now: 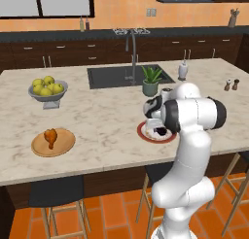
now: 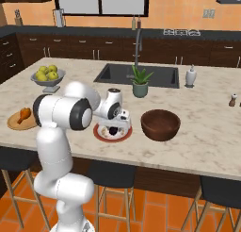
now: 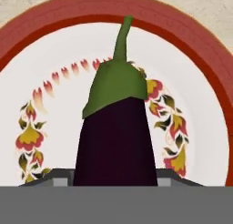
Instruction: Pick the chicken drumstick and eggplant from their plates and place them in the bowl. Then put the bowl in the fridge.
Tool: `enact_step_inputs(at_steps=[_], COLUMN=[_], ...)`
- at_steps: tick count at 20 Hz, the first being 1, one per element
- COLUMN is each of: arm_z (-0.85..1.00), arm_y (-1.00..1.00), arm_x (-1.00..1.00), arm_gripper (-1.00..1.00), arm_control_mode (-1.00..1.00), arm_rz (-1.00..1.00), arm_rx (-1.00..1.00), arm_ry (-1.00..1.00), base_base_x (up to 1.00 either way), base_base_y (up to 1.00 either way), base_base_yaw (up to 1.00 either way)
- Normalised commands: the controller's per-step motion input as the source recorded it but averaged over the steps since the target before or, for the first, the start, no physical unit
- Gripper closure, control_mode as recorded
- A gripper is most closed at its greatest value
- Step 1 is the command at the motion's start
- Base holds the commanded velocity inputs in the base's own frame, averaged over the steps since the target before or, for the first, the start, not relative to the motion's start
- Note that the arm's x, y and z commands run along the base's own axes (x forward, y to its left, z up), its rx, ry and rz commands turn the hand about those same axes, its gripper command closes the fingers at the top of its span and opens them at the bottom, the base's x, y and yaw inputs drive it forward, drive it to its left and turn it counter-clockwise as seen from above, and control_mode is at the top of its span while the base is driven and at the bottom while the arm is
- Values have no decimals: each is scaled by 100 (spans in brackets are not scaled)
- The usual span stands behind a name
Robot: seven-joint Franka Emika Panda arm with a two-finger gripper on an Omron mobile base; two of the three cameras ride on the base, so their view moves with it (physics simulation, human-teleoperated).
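The dark purple eggplant (image 3: 116,141) with its green cap lies on the white plate with the dark red rim (image 3: 195,50), at the counter's front edge (image 1: 146,136) (image 2: 101,136). My gripper (image 3: 116,180) is down over this plate (image 1: 158,129) (image 2: 114,128), and its fingers press both sides of the eggplant's body. The chicken drumstick (image 1: 50,136) (image 2: 22,115) rests on the tan wooden plate (image 1: 65,145) (image 2: 14,125) to the left. The reddish-brown bowl (image 2: 160,125) stands just right of the red-rimmed plate. The fridge is out of view.
A grey footed bowl of yellow fruit (image 1: 47,90) (image 2: 48,77) stands at the back left. Behind the plate are a potted plant (image 1: 151,81) (image 2: 140,82) and the sink (image 1: 112,76). A soap dispenser (image 1: 183,70) and shakers (image 1: 231,85) stand at the right. Stools line the counter's front.
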Motion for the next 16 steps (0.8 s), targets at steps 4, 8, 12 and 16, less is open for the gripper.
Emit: enact_step_inputs(at_steps=[4,8,12,16], arm_z=[100,91,60,13], arm_y=[-19,-64,-100,-100], arm_x=[-8,-2,-14,2], arm_gripper=[100,100,100,100], arm_control_mode=[-100,-100,-100,-100], arm_rz=[5,1,1,0], arm_rx=[6,1,0,0], arm_ry=[0,0,0,3], base_base_x=[0,0,0,0], base_base_y=[0,0,0,0], base_base_yaw=[0,0,0,0])
